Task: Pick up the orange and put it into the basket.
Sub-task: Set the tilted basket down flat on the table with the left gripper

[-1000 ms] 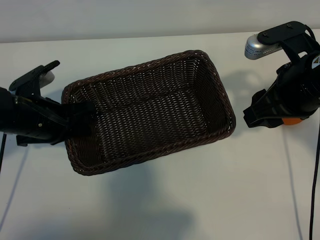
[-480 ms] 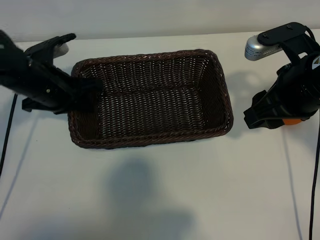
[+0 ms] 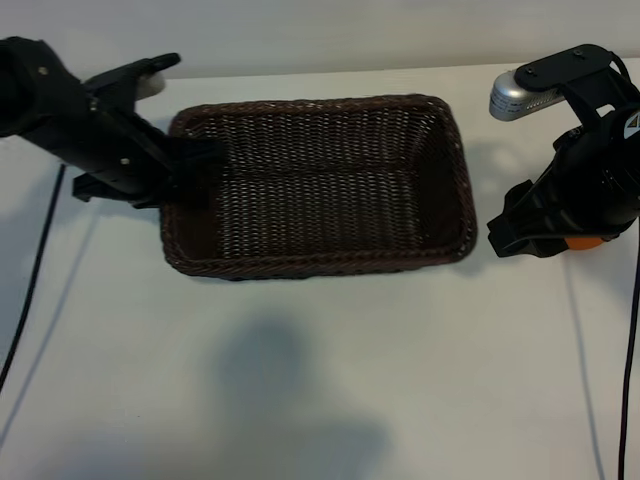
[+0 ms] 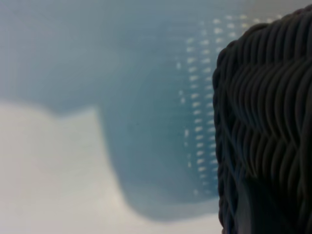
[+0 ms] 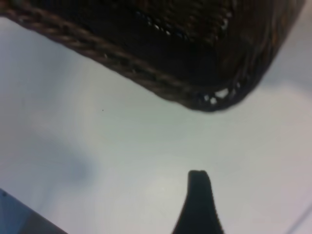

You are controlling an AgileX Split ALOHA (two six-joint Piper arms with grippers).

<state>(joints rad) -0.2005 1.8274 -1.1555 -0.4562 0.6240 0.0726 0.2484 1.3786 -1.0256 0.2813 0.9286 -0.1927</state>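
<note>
The dark-brown wicker basket (image 3: 320, 103) lies square across the middle of the white table. My left gripper (image 3: 192, 172) is shut on the rim of its left end. The left wrist view shows the weave of the basket (image 4: 265, 102) close up. The orange (image 3: 585, 242) shows as a thin sliver under my right gripper (image 3: 555, 240), which hangs just right of the basket and is open. In the right wrist view one fingertip (image 5: 197, 187) hovers over bare table near a corner of the basket (image 5: 209, 100), and the orange is out of sight there.
Black cables trail down the table at the far left (image 3: 35, 290) and far right (image 3: 630, 350). A soft shadow (image 3: 270, 380) lies on the bare white surface in front of the basket.
My left arm has swung the basket's left end toward the back of the table and pushed the basket rightward, so it now lies straight. The right arm has stayed still.
</note>
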